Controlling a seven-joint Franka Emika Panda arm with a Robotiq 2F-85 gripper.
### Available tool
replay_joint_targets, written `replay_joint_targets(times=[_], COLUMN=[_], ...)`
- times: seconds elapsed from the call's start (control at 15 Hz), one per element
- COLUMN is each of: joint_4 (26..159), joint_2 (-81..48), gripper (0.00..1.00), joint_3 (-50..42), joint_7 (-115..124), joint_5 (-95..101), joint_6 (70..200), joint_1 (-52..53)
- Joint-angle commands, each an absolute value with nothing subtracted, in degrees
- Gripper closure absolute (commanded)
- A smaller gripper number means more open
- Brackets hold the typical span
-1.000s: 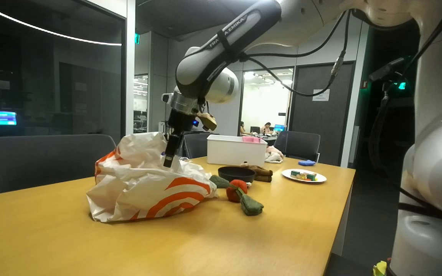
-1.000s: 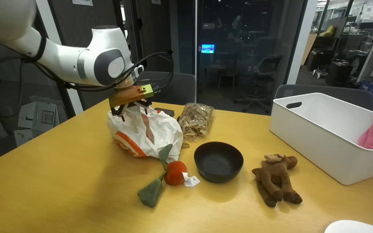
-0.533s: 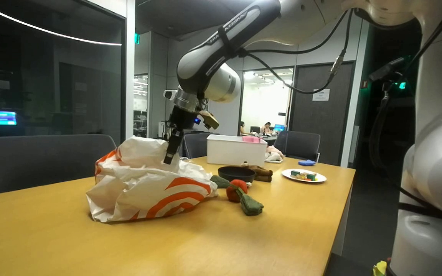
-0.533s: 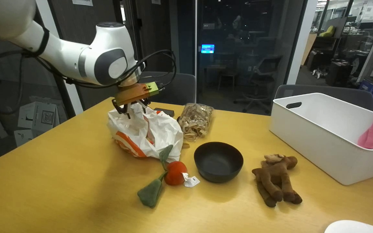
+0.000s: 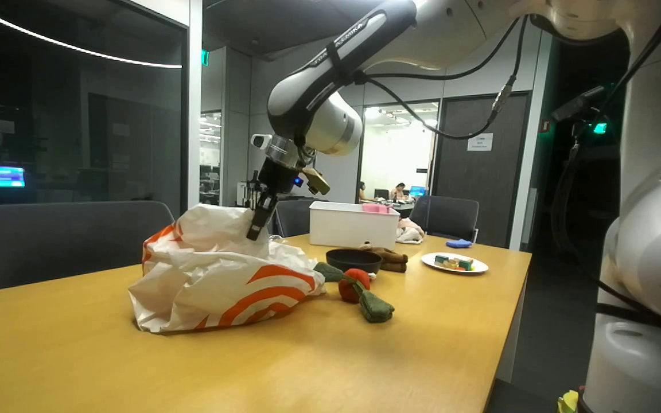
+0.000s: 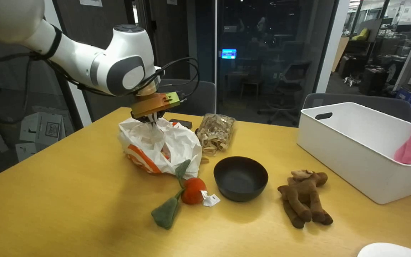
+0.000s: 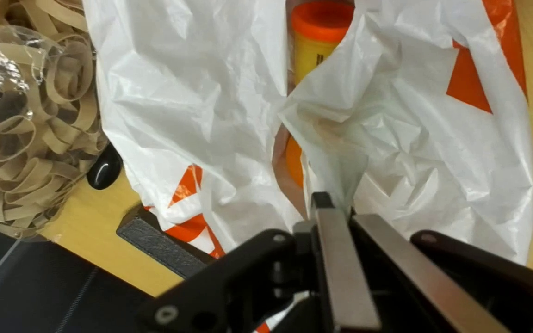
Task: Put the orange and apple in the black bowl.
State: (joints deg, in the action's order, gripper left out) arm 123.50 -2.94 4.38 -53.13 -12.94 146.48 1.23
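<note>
Over the left side of the bench (image 6: 84, 171), the claw (image 7: 339, 209) is squeezing its two sides nearly together, and it is pinching a fold of the white bag (image 6: 184, 142). To the right of the bag, the black bowl (image 6: 241, 180) is standing upright, and no fruit is showing in it. So neither half of the job is looking done: the orange and the apple are both waiting to go in. Through a gap in the bag, an orange patch (image 7: 294, 162) is peeping out. It may be part of the orange, but the bag is hiding too much to tell. A yellow tub (image 7: 310, 55) is showing in the same gap. Just left of the bowl in an exterior view, a leafy red ball (image 6: 193, 191) is lying on the bench. It may be playing the apple, but nothing is making that sure. The claw is probably working on the bag first, to get at what is hiding inside. After that, each fruit is likely needing a ride to the bowl.
</note>
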Motion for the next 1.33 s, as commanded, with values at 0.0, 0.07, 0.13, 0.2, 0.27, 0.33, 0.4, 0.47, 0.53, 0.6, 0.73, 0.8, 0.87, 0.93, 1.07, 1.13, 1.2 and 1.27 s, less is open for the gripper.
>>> replay_joint_targets(times=[0.0, 0.07, 0.13, 0.2, 0.27, 0.33, 0.4, 0.47, 0.53, 0.6, 0.73, 0.8, 0.87, 0.93, 1.07, 1.13, 1.2, 1.27], joint_4=[122.1, 121.4, 120.9, 120.3, 119.8, 119.2, 118.3, 117.5, 116.5, 115.6, 113.4, 112.2, 110.7, 109.4, 107.5, 106.8, 106.5, 106.3], joint_2=[-2.0, -1.7, -1.3, -0.8, -0.4, 0.1, 0.5, 0.9, 1.2, 1.6, 1.9, 1.8, 1.4, 0.8, -1.0, -1.9, -2.9, -3.9], gripper=[0.95, 0.93, 0.93, 0.93, 0.92, 0.92, 0.92, 0.93, 0.93, 0.93, 0.92, 0.93, 0.94, 0.93, 0.93, 0.93, 0.92, 0.92], joint_3=[4.8, 4.5, 4.3, 4.0, 3.7, 3.5, 3.3, 3.2, 3.1, 3.0, 2.9, 2.8, 2.7, 2.6, 2.2, 2.1, 2.0, 1.9], joint_7=[-58.9, -58.8, -58.5, -56.8, -54.6, -52.7, -50.9, -49.5, -49.0, -47.9, -46.9, -46.1, -45.9, -45.4, -43.4, -42.3, -41.0, -39.6], joint_5=[-25.4, -28.4, -30.4, -31.1, -30.5, -29.7, -29.0, -29.0, -29.9, -29.8, -31.0, -31.5, -32.8, -33.8, -36.0, -36.9, -37.6, -38.2], joint_6=[143.3, 141.1, 139.4, 137.4, 136.0, 134.7, 132.6, 130.4, 127.5, 125.2, 118.7, 115.5, 110.8, 107.3, 100.7, 98.1, 96.1, 94.3], joint_1=[0.6, 0.5, 0.5, 0.5, 0.6, 0.7, 0.8, 0.9, 1.0, 1.2, 1.4, 1.5, 1.5, 1.4, 1.1, 1.0, 0.9, 0.8])
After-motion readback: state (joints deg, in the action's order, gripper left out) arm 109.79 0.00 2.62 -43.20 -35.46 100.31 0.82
